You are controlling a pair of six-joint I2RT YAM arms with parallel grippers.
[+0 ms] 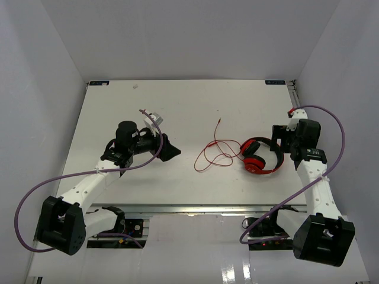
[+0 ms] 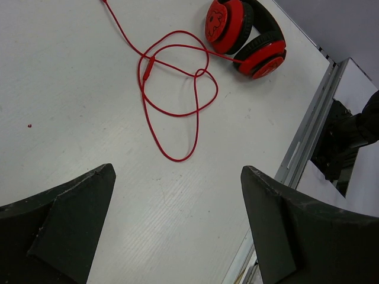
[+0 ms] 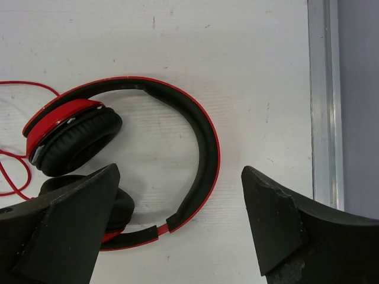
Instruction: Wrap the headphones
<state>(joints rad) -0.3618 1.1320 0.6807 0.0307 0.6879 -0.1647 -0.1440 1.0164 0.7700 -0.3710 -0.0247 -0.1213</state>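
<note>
Red headphones [image 1: 256,165] lie on the white table [image 1: 177,106] toward its right side, just beside the right gripper [image 1: 277,141]; the left gripper [image 1: 172,149] sits well apart to the left. From the left wrist, the jaws stand wide and empty; the thin red cable [image 2: 145,68] sprawls in loose loops beyond them. From the right wrist, the jaws are likewise released, holding nothing; the headband [image 3: 207,148] curves between them in view.

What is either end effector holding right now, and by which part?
Nothing is held. The left end effector and the right end effector are both open; the headphones lie free on the table.
</note>
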